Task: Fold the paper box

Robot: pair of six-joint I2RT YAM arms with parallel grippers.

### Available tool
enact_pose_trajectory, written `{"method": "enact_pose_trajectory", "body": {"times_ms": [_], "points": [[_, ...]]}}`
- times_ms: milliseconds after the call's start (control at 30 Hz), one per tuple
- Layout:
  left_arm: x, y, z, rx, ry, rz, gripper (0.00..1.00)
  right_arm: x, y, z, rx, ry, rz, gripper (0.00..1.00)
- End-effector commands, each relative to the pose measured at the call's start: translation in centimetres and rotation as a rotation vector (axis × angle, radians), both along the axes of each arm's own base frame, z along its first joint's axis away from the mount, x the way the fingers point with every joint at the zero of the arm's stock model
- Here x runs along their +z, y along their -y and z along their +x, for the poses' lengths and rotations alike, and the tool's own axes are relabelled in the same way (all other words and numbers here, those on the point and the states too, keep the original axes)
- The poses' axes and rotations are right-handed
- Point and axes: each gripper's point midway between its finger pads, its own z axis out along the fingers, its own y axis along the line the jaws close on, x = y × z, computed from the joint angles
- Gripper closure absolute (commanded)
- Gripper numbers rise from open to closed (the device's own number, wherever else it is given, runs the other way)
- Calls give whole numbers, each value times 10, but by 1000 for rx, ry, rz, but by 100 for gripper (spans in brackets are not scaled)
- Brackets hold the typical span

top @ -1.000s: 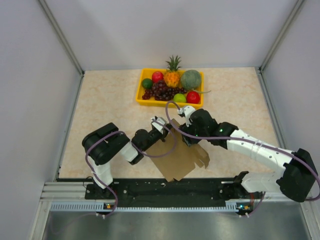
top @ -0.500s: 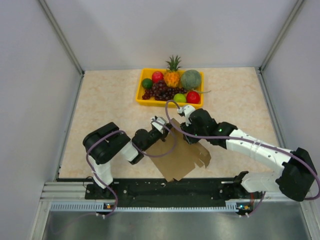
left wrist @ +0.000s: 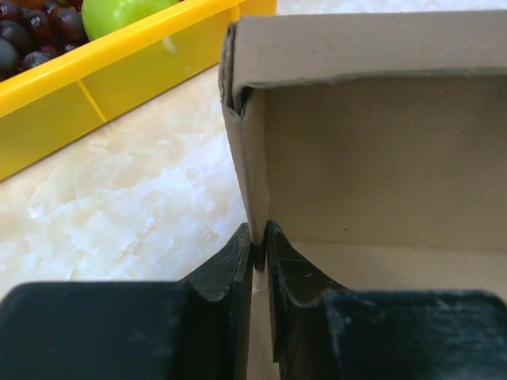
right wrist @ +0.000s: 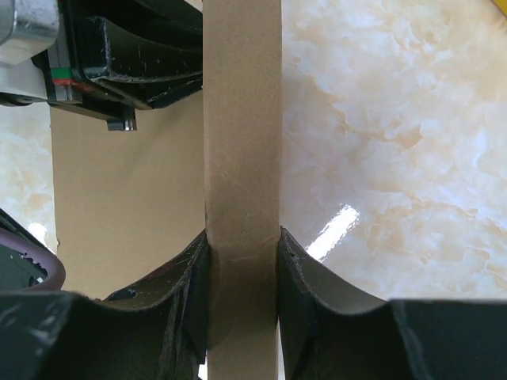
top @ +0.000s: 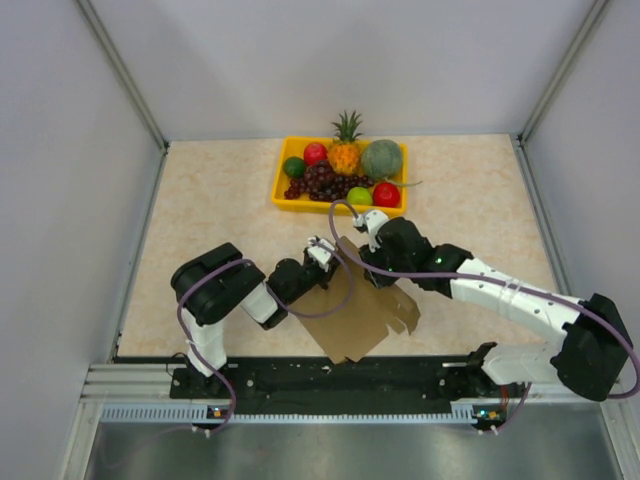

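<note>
Your desk (top: 200, 220) carries the paper box (top: 365, 320) near its front edge, partly folded. Your right pincer (right wrist: 242, 237) clamps a raised flap of it. Your left pincer (left wrist: 259, 237) seems to pinch a side wall.

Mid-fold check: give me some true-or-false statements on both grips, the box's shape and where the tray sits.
1. The left gripper is pinched on a wall of the paper box. True.
2. The right gripper hangs open, clear of the box. False: it is shut on a folded cardboard strip.
3. The box lies as a flat sheet. False: the left wrist view shows raised walls meeting at a corner.
4. The yellow tray holds fruit. True.
5. The box sits inside the tray. False: it is on the table, nearer the arms.
</note>
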Motion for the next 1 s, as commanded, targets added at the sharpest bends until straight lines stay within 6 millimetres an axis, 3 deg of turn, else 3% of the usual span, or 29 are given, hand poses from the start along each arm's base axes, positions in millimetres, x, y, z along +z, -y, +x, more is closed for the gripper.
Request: {"method": "enact_pose_trajectory", "body": {"times_ms": [0, 167, 367, 600, 767, 967], "points": [[52, 10, 8, 10, 139, -151, 75, 20, -29, -1, 51, 23, 93, 80], [63, 11, 6, 5, 147, -174, 72, 17, -30, -5, 55, 14, 90, 80], [56, 8, 25, 102, 109, -134, 100, 14, -35, -8, 59, 5, 92, 82], [41, 3, 37, 298, 102, -26, 100, 1, -55, -19, 36, -50, 137, 84], [31, 5, 33, 290, 88, -39, 100, -3, -58, -14, -22, -51, 139, 84], [27, 9, 21, 218, 76, -58, 98, 9, -63, -10, -15, -27, 163, 81]]}}
